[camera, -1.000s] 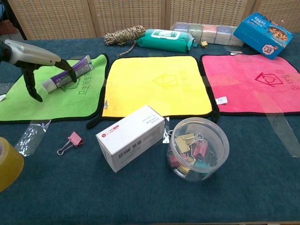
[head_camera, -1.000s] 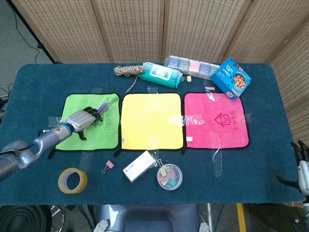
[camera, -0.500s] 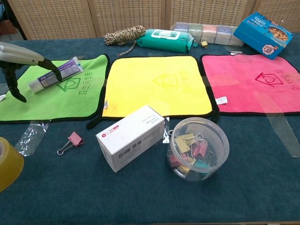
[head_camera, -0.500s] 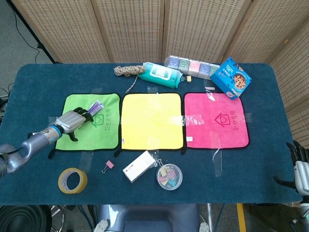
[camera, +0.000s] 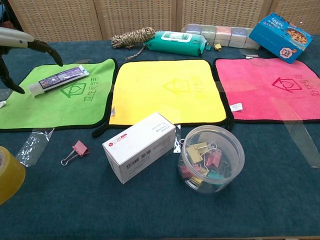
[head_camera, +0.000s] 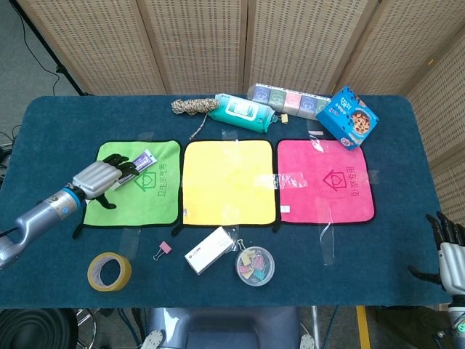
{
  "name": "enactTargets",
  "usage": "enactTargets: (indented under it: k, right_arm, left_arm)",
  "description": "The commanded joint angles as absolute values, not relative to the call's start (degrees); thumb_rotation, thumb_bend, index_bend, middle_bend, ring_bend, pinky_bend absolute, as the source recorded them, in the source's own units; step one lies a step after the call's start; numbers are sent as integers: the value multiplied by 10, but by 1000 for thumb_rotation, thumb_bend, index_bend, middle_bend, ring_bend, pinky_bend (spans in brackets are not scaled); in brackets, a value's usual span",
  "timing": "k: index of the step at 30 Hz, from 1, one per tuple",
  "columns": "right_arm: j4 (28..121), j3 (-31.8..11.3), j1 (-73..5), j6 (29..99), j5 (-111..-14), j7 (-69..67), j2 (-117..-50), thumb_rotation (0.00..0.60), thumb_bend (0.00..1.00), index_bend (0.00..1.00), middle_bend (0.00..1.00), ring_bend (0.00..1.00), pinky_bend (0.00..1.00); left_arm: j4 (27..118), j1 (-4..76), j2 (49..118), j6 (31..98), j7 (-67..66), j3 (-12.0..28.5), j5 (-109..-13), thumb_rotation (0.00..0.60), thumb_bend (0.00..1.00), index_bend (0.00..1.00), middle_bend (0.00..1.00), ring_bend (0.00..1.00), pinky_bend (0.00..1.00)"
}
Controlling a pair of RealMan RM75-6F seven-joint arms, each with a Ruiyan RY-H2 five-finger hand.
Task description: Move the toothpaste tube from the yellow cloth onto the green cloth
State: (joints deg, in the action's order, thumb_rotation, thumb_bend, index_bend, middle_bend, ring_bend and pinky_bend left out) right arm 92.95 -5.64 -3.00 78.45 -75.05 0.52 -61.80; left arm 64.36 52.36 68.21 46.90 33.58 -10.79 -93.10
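Our left hand (head_camera: 95, 179) hovered with fingers spread, holding nothing, over the single toothpaste tube (camera: 58, 80). That tube lay flat on the green cloth (camera: 75, 102), long axis diagonal, cap toward the near left. Beside it we counted one yellow cloth (camera: 167, 90) and one pink cloth (camera: 272, 87).

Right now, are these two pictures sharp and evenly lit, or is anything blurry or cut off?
Head view: even, soft light, sharp throughout, with only a faint shadow under the left hand. Chest view: close and wide, so the tape roll is cropped at the edge and looks soft, while the toothpaste tube on the green cloth stays crisp.
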Motion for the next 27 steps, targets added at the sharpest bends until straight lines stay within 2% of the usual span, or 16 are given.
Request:
enactTargets:
  k: [1, 3, 7, 12, 16, 21, 27]
  right_arm:
    - [925, -56, -30, 792, -757, 14, -621, 600, 0, 0, 0, 0, 0]
    - [921, -56, -30, 799, -764, 19, -626, 600, 0, 0, 0, 0, 0]
    - [903, -55, -30, 819, -781, 40, -640, 600, 0, 0, 0, 0, 0]
    - [892, -53, -29, 836, -799, 48, -652, 600, 0, 0, 0, 0, 0]
    - [888, -53, -29, 842, -805, 44, -654, 600, 0, 0, 0, 0, 0]
    - [884, -54, -27, 846, -805, 41, -653, 600, 0, 0, 0, 0, 0]
    - [886, -53, -24, 850, -808, 40, -651, 600, 0, 0, 0, 0, 0]
  left_arm:
    - [693, 469, 639, 544, 311, -91, -910, 593, 0, 46, 6, 0, 0]
    - [720, 436, 626, 576, 272, -84, -887, 592, 0, 0, 0, 0, 0]
    - [762, 352, 616, 669, 209, -73, -843, 595, 0, 0, 0, 0, 0]
    - [772, 244, 636, 789, 171, -63, -808, 600, 0, 0, 0, 0, 0]
    - [782, 186, 651, 843, 137, -54, -781, 600, 0, 0, 0, 0, 0]
    - [810, 135, 663, 870, 133, -44, -754, 600, 0, 0, 0, 0, 0]
    - [824, 110, 667, 860, 115, -38, -745, 600, 0, 0, 0, 0, 0]
